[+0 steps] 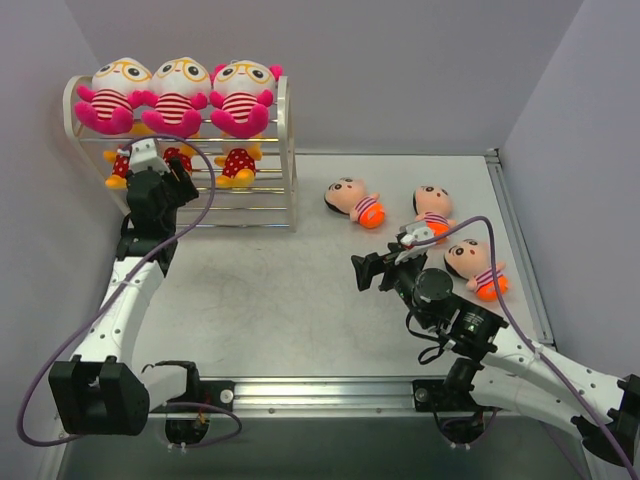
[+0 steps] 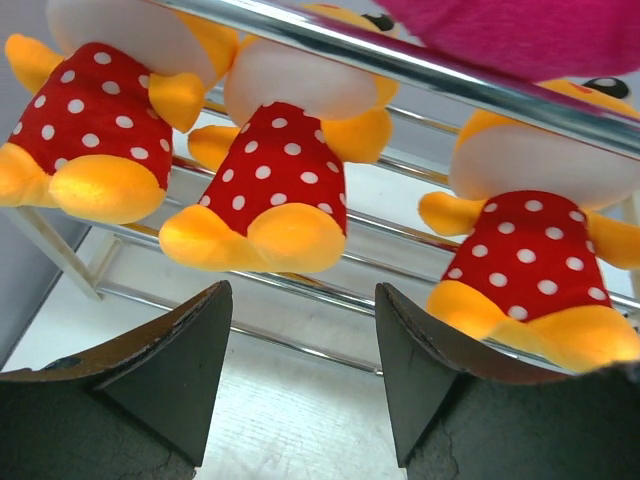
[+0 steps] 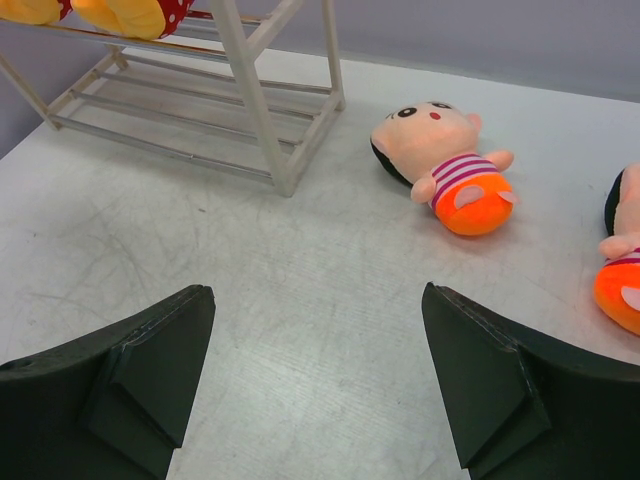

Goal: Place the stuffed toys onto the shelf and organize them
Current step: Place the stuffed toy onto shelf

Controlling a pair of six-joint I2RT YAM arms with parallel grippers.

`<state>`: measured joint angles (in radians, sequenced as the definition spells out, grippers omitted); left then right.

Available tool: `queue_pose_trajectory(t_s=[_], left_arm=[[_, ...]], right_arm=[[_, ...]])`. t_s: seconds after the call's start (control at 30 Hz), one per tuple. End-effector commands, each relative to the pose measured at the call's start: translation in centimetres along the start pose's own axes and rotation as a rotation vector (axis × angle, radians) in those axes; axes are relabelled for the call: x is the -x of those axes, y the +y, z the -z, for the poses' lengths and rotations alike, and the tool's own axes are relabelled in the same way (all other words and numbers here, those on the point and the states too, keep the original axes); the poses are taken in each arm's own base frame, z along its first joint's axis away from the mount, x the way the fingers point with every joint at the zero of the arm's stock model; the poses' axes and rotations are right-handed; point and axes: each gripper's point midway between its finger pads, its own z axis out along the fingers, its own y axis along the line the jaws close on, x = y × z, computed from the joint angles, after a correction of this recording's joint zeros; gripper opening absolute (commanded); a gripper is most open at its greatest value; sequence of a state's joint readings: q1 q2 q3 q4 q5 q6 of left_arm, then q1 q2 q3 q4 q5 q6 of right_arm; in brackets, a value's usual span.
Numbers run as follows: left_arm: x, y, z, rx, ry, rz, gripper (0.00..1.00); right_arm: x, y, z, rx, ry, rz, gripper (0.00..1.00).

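The cream-white shelf (image 1: 290, 150) stands at the far left. Three pink stuffed toys (image 1: 178, 93) sit along its top tier. On the middle tier sit three yellow-orange toys in red dotted dresses (image 2: 275, 180), side by side. My left gripper (image 2: 302, 290) is open and empty just in front of and below them, close to the shelf rods (image 2: 400, 62). Three peach-faced, black-haired toys lie on the table at the right (image 1: 353, 200) (image 1: 434, 212) (image 1: 476, 266). My right gripper (image 3: 318, 292) hangs open over bare table, short of the nearest one (image 3: 445, 160).
Grey walls close in the table at the back and both sides. A metal rail (image 1: 520, 250) runs along the table's right edge. The shelf's bottom tier (image 3: 190, 105) holds nothing. Purple cables loop off both arms.
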<state>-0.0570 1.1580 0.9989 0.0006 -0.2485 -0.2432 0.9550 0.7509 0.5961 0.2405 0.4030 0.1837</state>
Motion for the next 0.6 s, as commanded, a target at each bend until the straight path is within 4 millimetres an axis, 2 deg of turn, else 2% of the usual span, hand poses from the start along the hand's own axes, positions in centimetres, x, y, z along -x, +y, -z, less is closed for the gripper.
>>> queue_pose_trajectory(t_s=[0.0,0.2,0.23,0.27,0.47,0.57], left_arm=[[2.6,-0.2,-1.3,-0.017,-0.054,0.04,0.67],[2.4,-0.4,-3.0,-0.031,-0.035,0.021,0.67],[2.8,0.8,-3.3,-0.007,-0.043,0.024,0.67],[2.7,0.8,-3.6,-0.007,-0.04,0.019,0.67],[2.4,0.9,-4.4,-0.012,-0.034,0.017,0.66],[2.1,0.9,-4.8,-0.019,-0.023,0.003,0.62]], right_arm=[[1.4,-0.3,0.2,-0.01,-0.046,-0.028,0.87],[1.4,-0.3,0.2,-0.012,-0.046,-0.028,0.87],[1.3,-0.3,0.2,-0.011,-0.045,-0.027,0.87],[1.3,-0.3,0.2,-0.011,-0.045,-0.027,0.87],[1.4,-0.3,0.2,-0.012,-0.045,-0.029,0.87],[1.4,-0.3,0.2,-0.014,-0.045,-0.027,0.87]])
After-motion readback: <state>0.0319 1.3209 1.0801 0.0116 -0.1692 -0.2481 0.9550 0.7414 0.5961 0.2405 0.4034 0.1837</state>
